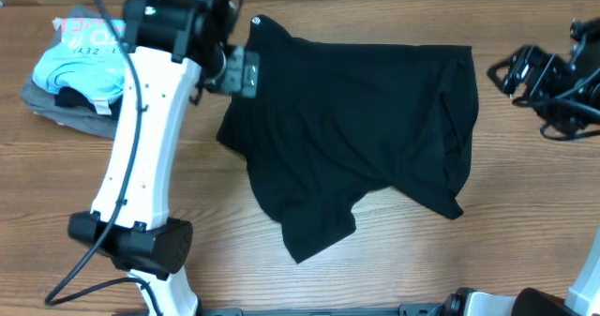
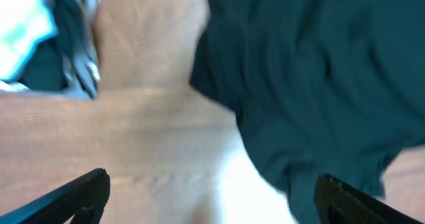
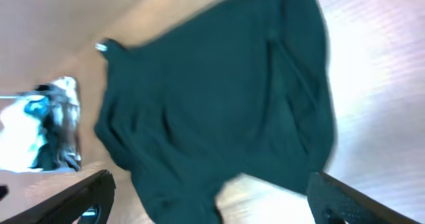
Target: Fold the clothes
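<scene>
The black shirt [image 1: 366,119] lies spread and rumpled on the wooden table, with a small white logo [image 1: 259,21] at its far left corner. It also shows in the left wrist view [image 2: 319,71] and the right wrist view [image 3: 219,98]. My left gripper [image 1: 246,72] hovers at the shirt's upper left edge; in its wrist view the jaws [image 2: 212,197] are wide open and empty over bare table beside the cloth. My right gripper [image 1: 506,72] is off the shirt's right edge; its jaws [image 3: 209,194] are wide open and empty above the bare table.
A pile sits at the far left: a light blue printed shirt [image 1: 80,53] on grey folded garments [image 1: 66,114], also in the left wrist view [image 2: 26,44]. The white left arm [image 1: 141,157] crosses the table's left side. Wooden table [image 1: 525,203] surrounds the shirt.
</scene>
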